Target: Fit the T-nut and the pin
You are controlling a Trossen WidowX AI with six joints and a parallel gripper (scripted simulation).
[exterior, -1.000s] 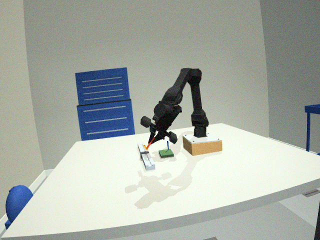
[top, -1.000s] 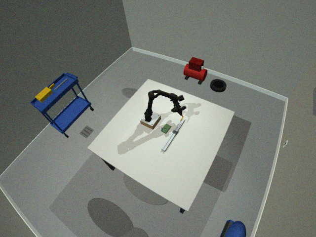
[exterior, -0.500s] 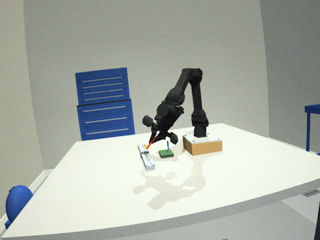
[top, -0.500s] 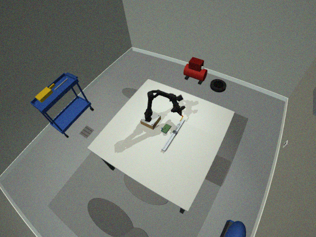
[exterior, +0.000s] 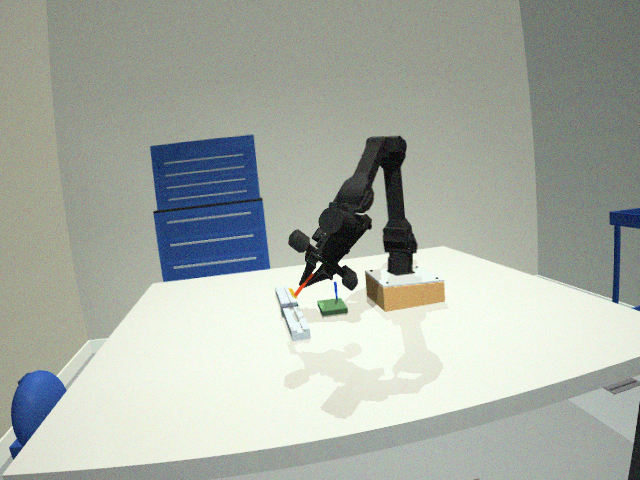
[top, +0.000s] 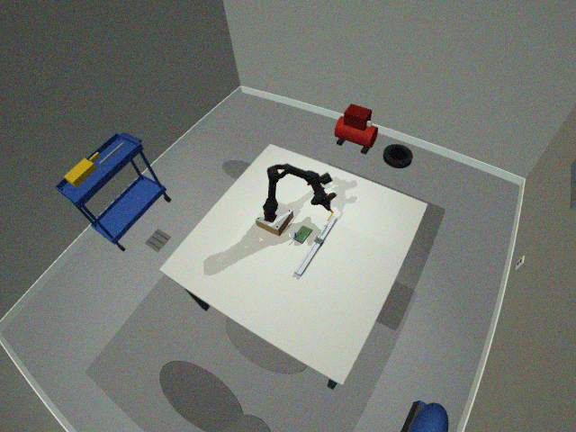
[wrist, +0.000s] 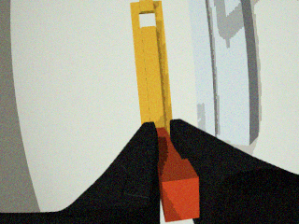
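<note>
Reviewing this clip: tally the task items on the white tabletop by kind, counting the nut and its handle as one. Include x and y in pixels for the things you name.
Brass T-nut (wrist: pixel 150 75) with orange handle: 1
Long grooved aluminum rail (top: pixel 308 258) (exterior: pixel 297 327) (wrist: pixel 233 70): 1
Dark bracket (top: pixel 319 239) on the rail: 1
Flat green rectangular tray (top: pixel 304 233) (exterior: pixel 331 307): 1
Thin blue upright pin (exterior: pixel 336 292): 1
Total: 5

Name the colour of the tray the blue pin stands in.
Green; the tray shows best in the exterior view.

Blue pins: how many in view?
1. The blue pin stands upright in the green tray, between the rail and the arm's base block. No others visible; any behind the arm would be hidden.
</note>
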